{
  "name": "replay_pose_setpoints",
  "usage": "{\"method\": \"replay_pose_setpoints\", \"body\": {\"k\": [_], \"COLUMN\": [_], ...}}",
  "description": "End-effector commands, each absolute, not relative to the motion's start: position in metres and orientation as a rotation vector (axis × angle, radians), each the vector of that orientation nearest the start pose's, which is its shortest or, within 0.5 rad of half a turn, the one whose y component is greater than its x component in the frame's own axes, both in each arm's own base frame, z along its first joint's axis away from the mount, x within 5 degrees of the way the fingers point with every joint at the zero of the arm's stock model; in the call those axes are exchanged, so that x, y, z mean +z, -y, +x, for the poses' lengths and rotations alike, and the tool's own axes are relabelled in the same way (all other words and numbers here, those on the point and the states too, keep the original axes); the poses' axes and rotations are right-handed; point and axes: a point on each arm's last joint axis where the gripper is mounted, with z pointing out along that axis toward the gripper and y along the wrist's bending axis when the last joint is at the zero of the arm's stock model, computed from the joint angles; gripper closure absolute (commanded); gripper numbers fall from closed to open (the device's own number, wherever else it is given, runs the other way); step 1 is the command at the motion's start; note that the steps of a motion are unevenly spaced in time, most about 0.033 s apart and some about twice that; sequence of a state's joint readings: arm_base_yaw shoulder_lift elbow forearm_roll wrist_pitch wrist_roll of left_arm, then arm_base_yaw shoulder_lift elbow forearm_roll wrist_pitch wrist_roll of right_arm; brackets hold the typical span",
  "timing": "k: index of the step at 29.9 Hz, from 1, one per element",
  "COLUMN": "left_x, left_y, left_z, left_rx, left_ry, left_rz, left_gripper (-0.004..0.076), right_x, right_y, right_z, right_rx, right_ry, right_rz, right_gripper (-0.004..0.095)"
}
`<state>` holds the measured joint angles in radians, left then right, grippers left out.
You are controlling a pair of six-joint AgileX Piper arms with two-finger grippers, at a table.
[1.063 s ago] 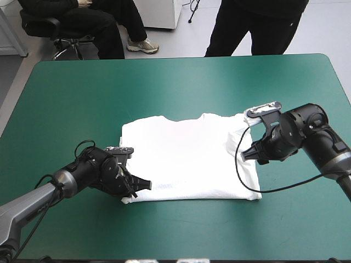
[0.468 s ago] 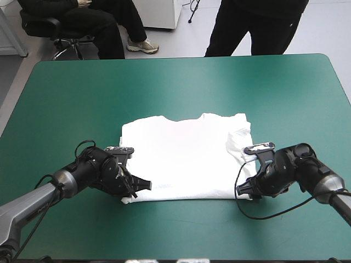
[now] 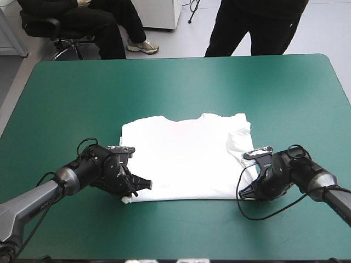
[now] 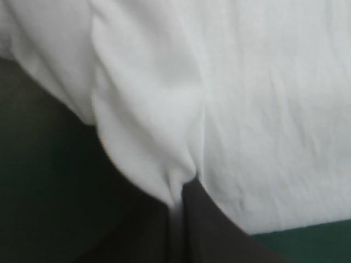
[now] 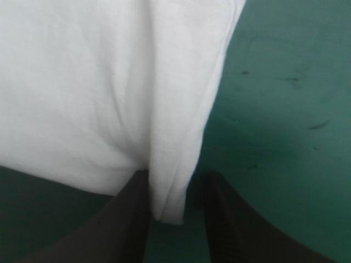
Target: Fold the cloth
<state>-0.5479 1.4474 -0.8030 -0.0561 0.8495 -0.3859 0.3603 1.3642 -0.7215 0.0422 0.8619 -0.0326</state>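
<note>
Right pincer [image 3: 245,192] lowered, T-shirt [image 3: 186,159] lying left-right

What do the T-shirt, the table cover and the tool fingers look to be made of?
T-shirt: soft white fabric, likely knit cotton; matte, and it creases where the left tool pinches it.
Cover: teal-green, smooth with a faint sheen, perhaps vinyl; small dark scuffs show.
Fingers: black, matte, probably rubber or plastic.

Left arm [image 3: 33,201] a smooth grey tube ending in a rounded black wrist housing, right arm [image 3: 329,189] likewise grey with a bulbous black wrist, left gripper [image 3: 147,185] and right gripper [image 3: 243,193] each two matte black fingers [image 5: 126,219] tapering towards the tips
</note>
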Motion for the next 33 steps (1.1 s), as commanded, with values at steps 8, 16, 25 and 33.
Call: {"method": "replay_pose_setpoints", "body": {"k": [8, 16, 25, 33], "left_x": [0.219, 0.278, 0.337, 0.351], "left_y": [0.127, 0.124, 0.116, 0.112], "left_z": [0.205, 0.202, 0.192, 0.204], "left_rx": [-0.137, -0.21, -0.304, -0.254], "left_ry": [-2.966, -2.826, -2.653, -2.494], "left_rz": [0.228, 0.222, 0.161, 0.108], "left_gripper": [0.0741, 0.0741, 0.0741, 0.0741], "right_x": [0.218, 0.286, 0.334, 0.363], "right_y": [-0.092, -0.094, -0.093, -0.091], "right_z": [0.213, 0.213, 0.21, 0.224], "right_rx": [0.241, 0.279, 0.316, 0.264], "right_ry": [-2.858, -2.737, -2.627, -2.45], "right_rz": [-0.535, -0.544, -0.487, -0.392], "right_gripper": [0.0921, 0.0921, 0.0921, 0.0921]}}
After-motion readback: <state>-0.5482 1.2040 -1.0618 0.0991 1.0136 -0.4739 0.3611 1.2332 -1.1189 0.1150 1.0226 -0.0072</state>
